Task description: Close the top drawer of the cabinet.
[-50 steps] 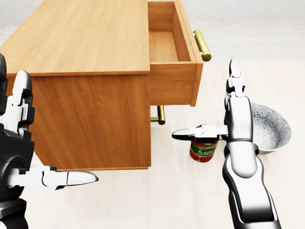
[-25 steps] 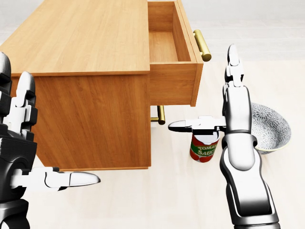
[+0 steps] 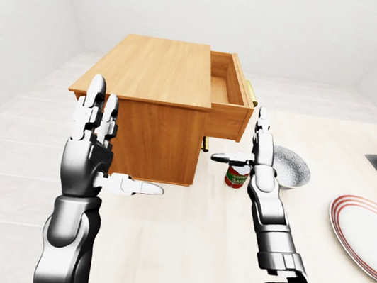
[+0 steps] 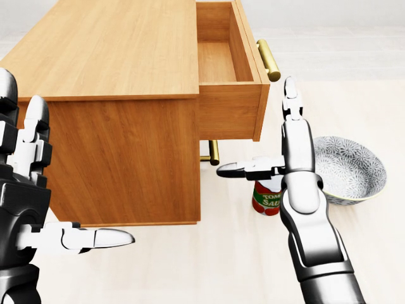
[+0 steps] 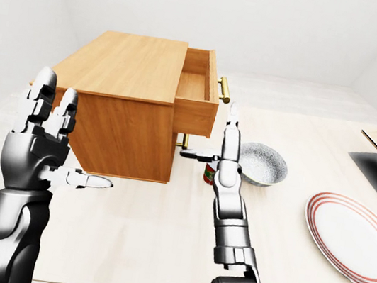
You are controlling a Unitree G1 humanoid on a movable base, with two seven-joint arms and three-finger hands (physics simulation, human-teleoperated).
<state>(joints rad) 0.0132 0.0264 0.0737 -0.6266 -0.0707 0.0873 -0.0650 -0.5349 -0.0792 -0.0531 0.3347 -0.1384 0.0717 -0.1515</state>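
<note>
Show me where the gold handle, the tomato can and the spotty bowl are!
gold handle (image 4: 268,60), head view, on the middle of the brass bar on the open top drawer.
tomato can (image 4: 266,201), head view, on its red label below the right robot hand.
spotty bowl (image 4: 357,171), head view, on its patterned inside wall.

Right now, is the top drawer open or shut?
Open. The top drawer sticks out of the cabinet, its bare inside showing.

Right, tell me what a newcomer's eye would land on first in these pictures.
First the wooden cabinet filling the head view's upper left, its top drawer pulled out to the right with a brass handle. Next the two open robot hands raised before it: the left hand at the left edge, the right hand right of the drawer, above a tomato sauce can and beside a patterned bowl.
</note>
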